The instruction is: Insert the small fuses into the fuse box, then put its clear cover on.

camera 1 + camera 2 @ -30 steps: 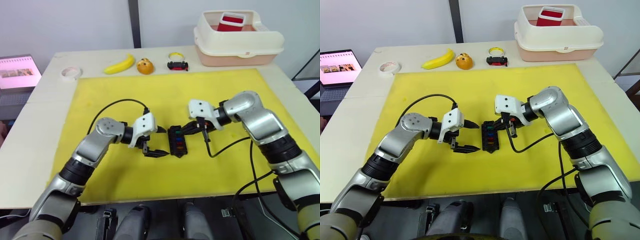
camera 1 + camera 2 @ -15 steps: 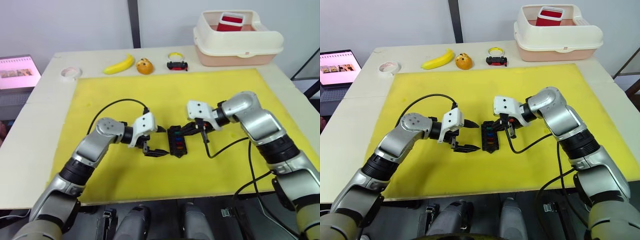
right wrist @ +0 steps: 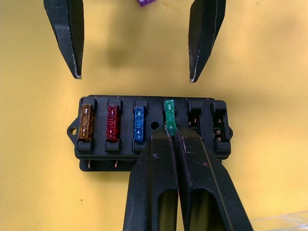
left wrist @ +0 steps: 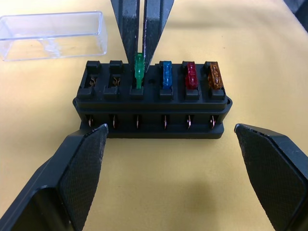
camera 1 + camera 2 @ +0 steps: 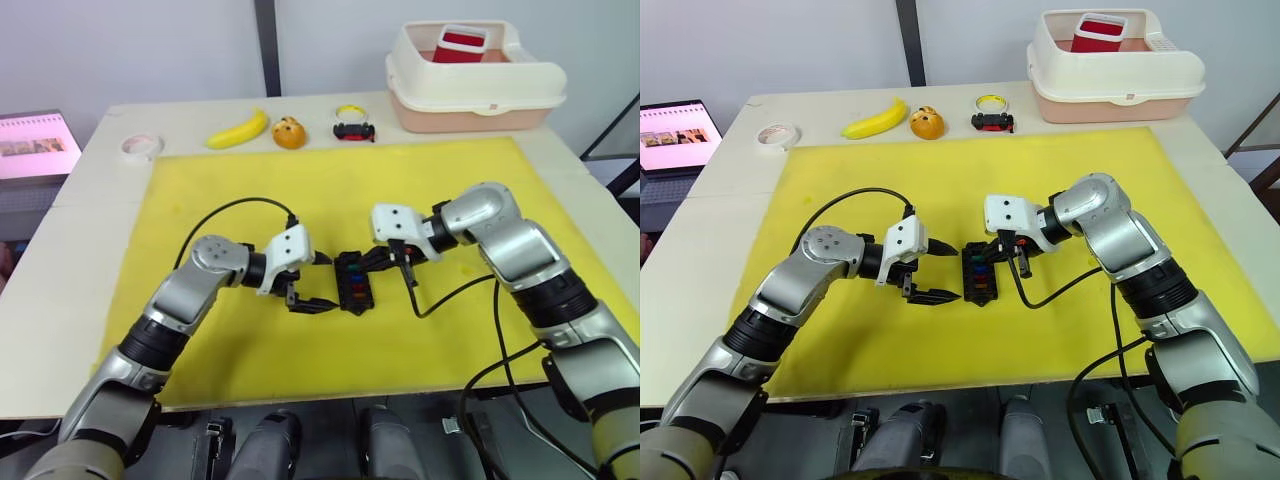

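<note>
As we are viewing it:
Fuse box (image 3: 151,127): black, slotted; orange, red, blue fuses seated.
Right gripper (image 3: 169,129): pinching green fuse (image 4: 138,70).
Left gripper (image 4: 168,159): gaping wide.
Clear cover (image 4: 53,34): lying beside.

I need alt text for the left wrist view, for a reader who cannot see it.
The right claw, shut on a green fuse, presses it into the third slot of the black fuse box, beside blue, red and orange fuses already seated. Two slots are empty; the clear cover lies behind, and the left claw stands open.

right end effector (image 5: 992,250) at the fuse box (image 5: 978,274); left end effector (image 5: 945,272) spread beside it.
</note>
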Action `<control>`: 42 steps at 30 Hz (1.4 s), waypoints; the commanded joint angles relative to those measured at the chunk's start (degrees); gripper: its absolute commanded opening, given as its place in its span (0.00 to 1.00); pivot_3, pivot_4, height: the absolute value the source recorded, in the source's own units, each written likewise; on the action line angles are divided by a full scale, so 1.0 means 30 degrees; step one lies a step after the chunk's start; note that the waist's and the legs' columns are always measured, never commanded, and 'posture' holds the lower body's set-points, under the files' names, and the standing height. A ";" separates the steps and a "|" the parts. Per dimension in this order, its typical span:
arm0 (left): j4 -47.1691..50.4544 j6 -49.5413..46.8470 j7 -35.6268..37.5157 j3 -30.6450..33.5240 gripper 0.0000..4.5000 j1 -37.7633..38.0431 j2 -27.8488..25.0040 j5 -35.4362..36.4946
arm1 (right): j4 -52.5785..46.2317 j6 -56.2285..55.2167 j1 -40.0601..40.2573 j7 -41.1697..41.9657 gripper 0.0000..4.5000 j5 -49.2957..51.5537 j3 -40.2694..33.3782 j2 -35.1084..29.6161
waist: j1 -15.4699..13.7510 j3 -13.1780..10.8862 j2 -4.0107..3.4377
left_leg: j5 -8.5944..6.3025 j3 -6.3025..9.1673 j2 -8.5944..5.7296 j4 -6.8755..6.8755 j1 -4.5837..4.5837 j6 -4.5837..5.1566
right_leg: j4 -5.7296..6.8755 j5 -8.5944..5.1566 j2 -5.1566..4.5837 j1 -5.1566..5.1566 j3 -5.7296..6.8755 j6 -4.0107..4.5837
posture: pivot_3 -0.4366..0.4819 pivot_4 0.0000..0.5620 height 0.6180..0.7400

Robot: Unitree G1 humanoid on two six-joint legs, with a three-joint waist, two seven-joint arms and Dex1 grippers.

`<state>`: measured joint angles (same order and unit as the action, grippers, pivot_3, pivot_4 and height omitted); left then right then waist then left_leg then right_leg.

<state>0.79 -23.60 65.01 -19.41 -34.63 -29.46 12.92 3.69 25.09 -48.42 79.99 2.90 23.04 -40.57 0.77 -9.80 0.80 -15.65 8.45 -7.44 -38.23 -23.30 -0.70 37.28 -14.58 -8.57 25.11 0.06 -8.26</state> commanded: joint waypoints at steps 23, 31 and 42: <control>0.0436 0.0044 -0.0068 0.0170 0.99 -0.0276 0.0043 -0.0071 | -0.0618 0.1704 -0.0751 0.0183 0.00 0.0159 -0.0027 0.0273 | 0.0023 0.0001 0.0000 | 0.0000 0.0003 0.0001 0.0001 0.0000 0.0000 | 0.0001 0.0000 0.0000 0.0003 0.0000 0.0000 | 0.48 0.27 1.00; 0.0438 0.0046 -0.0106 0.0211 0.99 -0.0311 0.0067 -0.0066 | -0.0579 0.1497 -0.0751 0.0055 0.00 -0.0105 0.0185 0.0207 | 0.0026 0.0000 -0.0001 | 0.0000 0.0002 0.0001 0.0001 0.0000 -0.0001 | 0.0001 0.0000 0.0001 0.0003 0.0000 0.0000 | 0.48 0.27 1.00; 0.0408 0.0070 -0.0127 0.0187 1.00 -0.0299 0.0106 -0.0080 | -0.0838 0.1502 -0.0871 0.0043 0.14 -0.0198 0.0192 0.0161 | 0.0010 0.0000 -0.0001 | 0.0000 0.0002 0.0000 0.0001 -0.0003 0.0000 | 0.0001 0.0000 0.0000 0.0006 0.0000 0.0000 | 0.48 0.27 1.00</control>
<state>0.79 -23.60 64.72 -19.41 -34.64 -29.19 12.92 2.92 30.04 -49.96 80.20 2.42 24.16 -39.92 0.80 -9.80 0.79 -15.65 8.46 -7.44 -38.23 -23.31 -0.70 37.28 -14.58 -8.57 25.13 0.06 -8.26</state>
